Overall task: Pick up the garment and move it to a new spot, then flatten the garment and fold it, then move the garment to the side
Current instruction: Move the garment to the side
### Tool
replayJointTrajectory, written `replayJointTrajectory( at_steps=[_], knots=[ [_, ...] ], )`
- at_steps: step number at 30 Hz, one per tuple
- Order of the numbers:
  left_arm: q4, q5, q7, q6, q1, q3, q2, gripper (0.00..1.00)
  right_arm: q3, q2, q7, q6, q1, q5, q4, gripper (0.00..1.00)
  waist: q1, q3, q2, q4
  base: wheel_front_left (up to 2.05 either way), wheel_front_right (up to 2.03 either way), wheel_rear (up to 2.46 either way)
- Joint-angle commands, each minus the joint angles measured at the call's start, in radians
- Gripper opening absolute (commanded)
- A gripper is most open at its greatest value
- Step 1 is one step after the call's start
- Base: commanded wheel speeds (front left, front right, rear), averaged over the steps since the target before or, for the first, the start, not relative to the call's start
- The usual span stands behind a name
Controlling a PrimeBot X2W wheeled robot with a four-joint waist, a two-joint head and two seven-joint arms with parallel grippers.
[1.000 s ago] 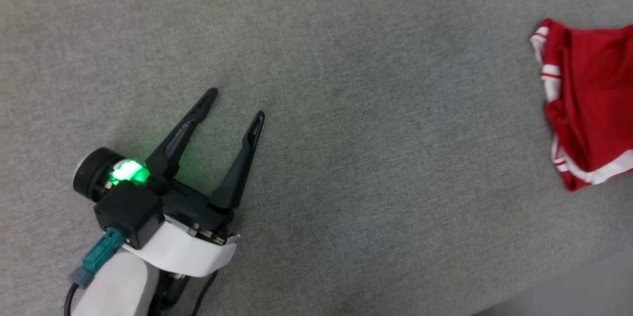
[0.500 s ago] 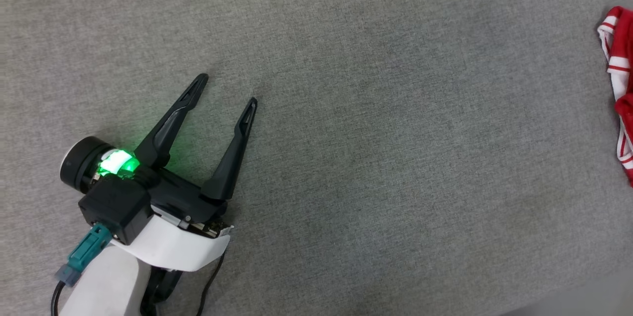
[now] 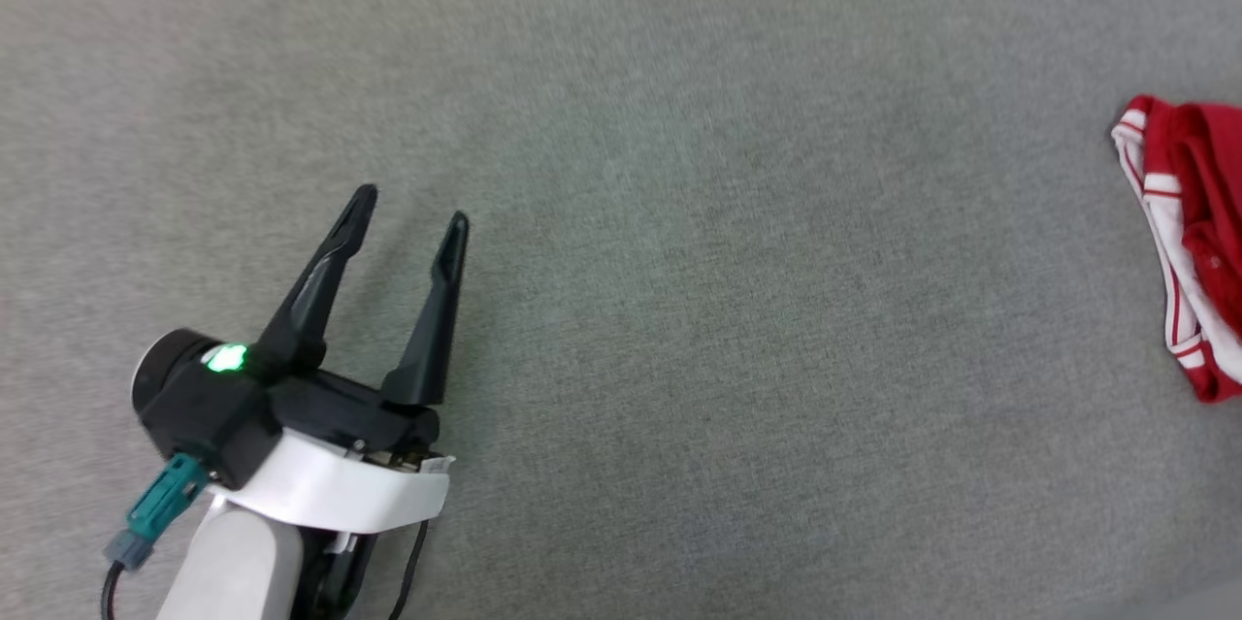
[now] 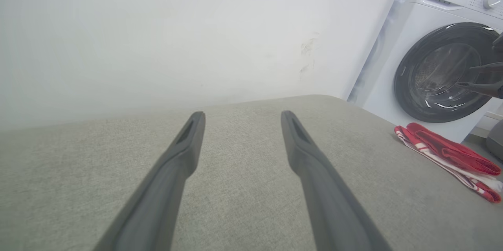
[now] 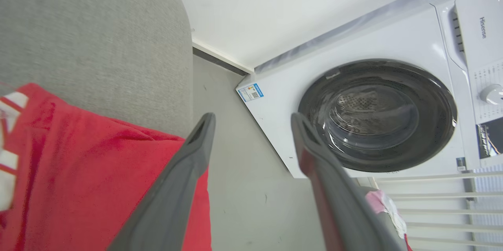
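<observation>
The garment (image 3: 1201,212), red with white striped trim, lies folded at the right edge of the grey fabric surface (image 3: 737,310). In the left wrist view the garment (image 4: 444,151) rests flat near the surface's far right corner. My left gripper (image 3: 409,210) hovers open and empty at the lower left, far from it; its fingers (image 4: 188,152) stand well apart. My right gripper (image 5: 253,117) is open with nothing between its fingers, well above the garment (image 5: 78,164), near the surface's rounded edge. Its dark fingers (image 4: 485,88) show beyond the garment.
A white front-loading washing machine (image 5: 377,117) with a dark round door stands on the floor beside the surface's right end. A white wall (image 4: 177,27) runs behind the surface. The broad grey fabric stretches between my left gripper and the garment.
The head camera has shifted, so the garment slid toward the right edge of its view and partly back. My right gripper has gone from nearly shut to open. The left gripper stays open.
</observation>
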Motion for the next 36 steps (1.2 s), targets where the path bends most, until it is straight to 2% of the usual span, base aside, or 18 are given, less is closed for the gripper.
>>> replayJointTrajectory(
  at_steps=[1,6,7,13,19,28,36],
  knots=[
    [0.004,0.004,-0.002,-0.001,0.021,0.027,-0.014,1.0,0.004,0.029,-0.016,-0.001,0.018,0.016,-0.04,1.0,0.0,-0.08,0.0,0.033,0.0,0.0,0.0],
    [0.014,0.019,-0.002,-0.001,0.069,0.106,-0.057,1.0,-0.003,0.13,-0.07,-0.001,0.074,0.071,-0.193,1.0,0.0,-0.158,0.0,0.063,0.0,0.0,0.0],
    [0.014,0.019,-0.002,-0.001,0.069,0.106,-0.057,1.0,-0.003,0.13,-0.07,-0.001,0.074,0.071,-0.193,1.0,0.0,-0.158,0.0,0.063,0.0,0.0,0.0],
    [0.042,0.041,-0.002,0.001,0.126,0.194,-0.099,1.0,0.007,0.293,-0.156,-0.001,0.183,0.145,-0.383,1.0,0.0,-0.233,0.0,0.089,0.0,0.0,0.0],
    [0.074,0.086,-0.002,0.004,0.161,0.255,-0.14,1.0,0.006,0.442,-0.238,-0.001,0.316,0.223,-0.477,1.0,0.0,-0.288,0.0,0.113,0.0,0.0,0.0],
    [0.096,0.099,-0.002,0.001,0.195,0.27,-0.169,1.0,0.0,0.549,-0.389,-0.001,0.495,0.304,-0.462,1.0,0.0,-0.325,0.0,0.143,0.0,0.0,0.0],
    [0.126,0.125,-0.002,-0.001,0.22,0.265,-0.17,1.0,0.026,0.587,-0.456,-0.001,0.548,0.262,-0.37,1.0,0.0,-0.34,0.0,0.14,0.0,0.0,0.0]
  ],
)
